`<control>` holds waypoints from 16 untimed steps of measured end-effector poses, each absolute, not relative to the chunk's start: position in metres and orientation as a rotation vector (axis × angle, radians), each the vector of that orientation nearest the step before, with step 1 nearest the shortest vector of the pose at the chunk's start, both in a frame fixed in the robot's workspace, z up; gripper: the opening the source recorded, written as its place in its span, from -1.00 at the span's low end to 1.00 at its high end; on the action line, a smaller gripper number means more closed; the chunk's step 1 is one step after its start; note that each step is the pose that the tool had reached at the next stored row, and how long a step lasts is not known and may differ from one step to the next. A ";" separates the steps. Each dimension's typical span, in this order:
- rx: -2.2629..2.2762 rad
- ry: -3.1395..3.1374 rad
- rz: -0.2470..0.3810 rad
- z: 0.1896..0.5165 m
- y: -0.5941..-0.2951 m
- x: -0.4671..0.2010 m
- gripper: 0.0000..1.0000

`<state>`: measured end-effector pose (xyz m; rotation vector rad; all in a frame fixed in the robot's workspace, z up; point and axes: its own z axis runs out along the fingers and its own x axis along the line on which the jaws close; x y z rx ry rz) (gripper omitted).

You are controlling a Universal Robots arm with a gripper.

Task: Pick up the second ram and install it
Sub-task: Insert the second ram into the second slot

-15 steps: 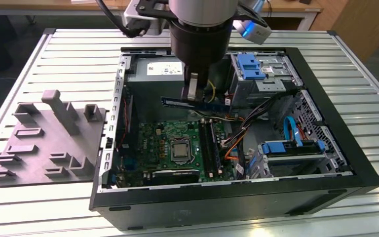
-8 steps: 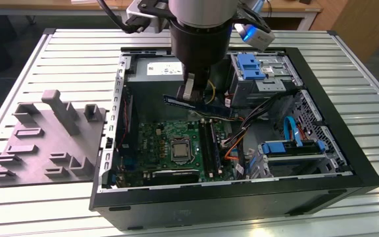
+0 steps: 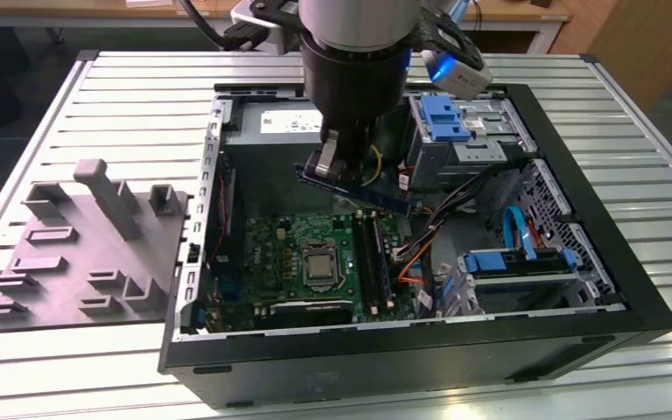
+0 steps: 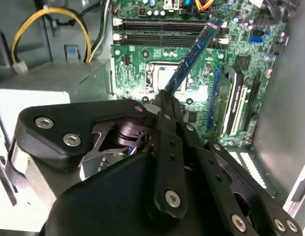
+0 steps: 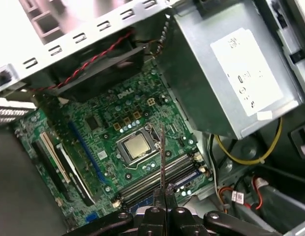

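The second ram (image 3: 357,189) is a thin dark-blue stick held in the air above the green motherboard (image 3: 295,241), inside the open computer case. My gripper (image 3: 329,164) is shut on it partway along. In the second wrist view the ram (image 4: 193,53) runs slanted out from the gripper (image 4: 165,101) over the board. The first wrist view sees the ram (image 5: 162,157) edge-on as a thin line rising from the gripper (image 5: 165,200), over the long black memory slots (image 5: 160,178). Those slots (image 3: 369,249) lie below and in front of the ram, apart from it.
The grey power supply (image 3: 269,124) sits at the back of the case, with yellow wires (image 4: 54,14) beside it. Blue drive brackets (image 3: 444,115) and cables (image 3: 514,234) fill the exterior view's right side. The CPU socket (image 3: 316,265) is beside the slots. A grey fixture block (image 3: 80,254) stands outside the case wall (image 3: 202,219).
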<state>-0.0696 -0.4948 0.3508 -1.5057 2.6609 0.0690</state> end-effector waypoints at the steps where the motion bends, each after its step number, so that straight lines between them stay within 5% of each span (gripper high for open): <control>1: -1.482 2.674 0.068 0.351 -0.495 -0.070 -0.77; 16: -1.101 2.847 0.050 0.348 -0.495 -0.070 -0.77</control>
